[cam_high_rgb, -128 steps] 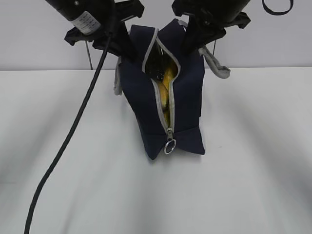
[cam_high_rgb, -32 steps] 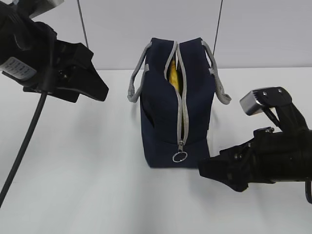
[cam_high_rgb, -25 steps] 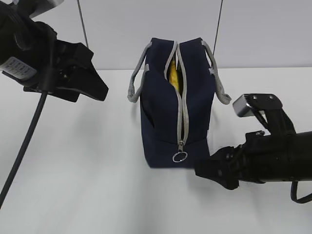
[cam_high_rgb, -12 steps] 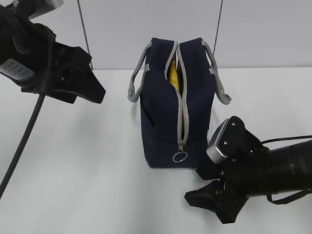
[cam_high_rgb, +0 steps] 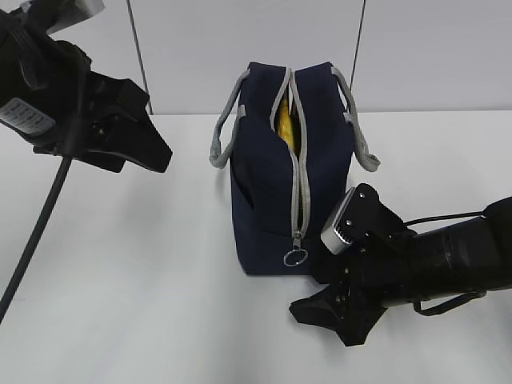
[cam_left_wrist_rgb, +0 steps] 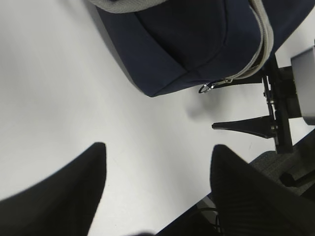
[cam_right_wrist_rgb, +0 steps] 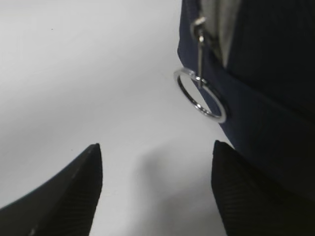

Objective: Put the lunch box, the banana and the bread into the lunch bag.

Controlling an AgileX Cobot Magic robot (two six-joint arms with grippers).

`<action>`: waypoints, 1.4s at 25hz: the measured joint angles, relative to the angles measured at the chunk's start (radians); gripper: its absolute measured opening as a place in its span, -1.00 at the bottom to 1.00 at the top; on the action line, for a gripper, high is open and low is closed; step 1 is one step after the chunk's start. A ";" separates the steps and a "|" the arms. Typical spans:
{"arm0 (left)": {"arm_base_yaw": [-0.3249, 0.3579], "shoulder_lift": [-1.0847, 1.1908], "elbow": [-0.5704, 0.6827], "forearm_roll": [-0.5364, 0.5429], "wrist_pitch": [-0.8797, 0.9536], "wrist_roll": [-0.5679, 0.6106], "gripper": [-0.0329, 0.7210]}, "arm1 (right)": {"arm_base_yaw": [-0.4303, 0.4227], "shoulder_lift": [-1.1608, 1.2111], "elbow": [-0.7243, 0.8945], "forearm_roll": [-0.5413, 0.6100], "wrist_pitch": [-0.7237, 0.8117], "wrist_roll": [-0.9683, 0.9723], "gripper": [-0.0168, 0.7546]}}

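The navy lunch bag (cam_high_rgb: pixel 268 192) stands upright mid-table, its grey zipper partly open at the top. A strip of yellow banana (cam_high_rgb: pixel 285 124) shows in the gap. The lunch box and the bread are hidden. The zipper's ring pull (cam_high_rgb: pixel 295 258) hangs at the bag's near bottom end. My right gripper (cam_high_rgb: pixel 322 325) lies low on the table just right of and in front of that ring (cam_right_wrist_rgb: pixel 199 96), open and empty (cam_right_wrist_rgb: pixel 156 145). My left gripper (cam_high_rgb: pixel 160 132) hovers left of the bag, open and empty (cam_left_wrist_rgb: pixel 158 147), apart from the bag (cam_left_wrist_rgb: pixel 182 44).
White tabletop (cam_high_rgb: pixel 144 280) surrounds the bag, with a pale wall behind. Grey strap handles (cam_high_rgb: pixel 220 140) droop on both sides of the bag. A black cable (cam_high_rgb: pixel 36 232) trails down from the left arm. The right gripper's finger (cam_left_wrist_rgb: pixel 246 127) shows in the left wrist view.
My right gripper has swung down and toward the front, turning partly, to the table beside the ring pull. The left arm has shifted sideways. The bag has moved nearer the front.
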 joint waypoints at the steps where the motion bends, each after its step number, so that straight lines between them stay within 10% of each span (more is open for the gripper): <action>1: 0.000 0.000 0.000 0.000 0.000 0.000 0.30 | 0.000 0.004 -0.004 0.000 0.000 0.000 0.41; 35: 0.000 0.000 0.000 0.011 0.031 0.001 0.26 | 0.000 0.016 -0.058 0.000 0.046 -0.029 0.40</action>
